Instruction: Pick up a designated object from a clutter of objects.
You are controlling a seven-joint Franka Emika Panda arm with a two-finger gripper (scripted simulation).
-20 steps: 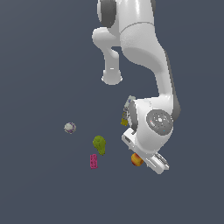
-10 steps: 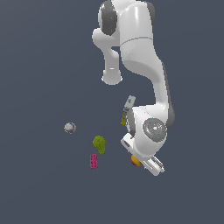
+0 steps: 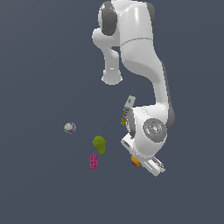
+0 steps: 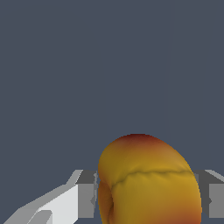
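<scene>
The designated object (image 4: pixel 148 183), a round orange-and-red fruit with a yellowish patch, lies between the fingers of my gripper (image 4: pixel 148 197). The pale finger (image 4: pixel 83 192) and the opposite finger (image 4: pixel 212 197) both sit against its sides with no gap showing. In the exterior view the fruit (image 3: pixel 136 161) peeks out under the white hand, low on the ground, and my gripper (image 3: pixel 139 158) is mostly hidden by the hand. The rest of the clutter lies to the exterior view's left: a green pear-shaped lump (image 3: pixel 99 144), a pink perforated block (image 3: pixel 93 161) and a whitish ball (image 3: pixel 69 127).
A yellow-and-white bottle-like stick (image 3: pixel 127 109) lies just behind the hand, partly covered by the arm. The arm's base (image 3: pixel 112 78) stands further back. All objects rest on a plain dark grey floor.
The hand has come down over the fruit and then nearly stopped. The fruit and the other objects have not moved.
</scene>
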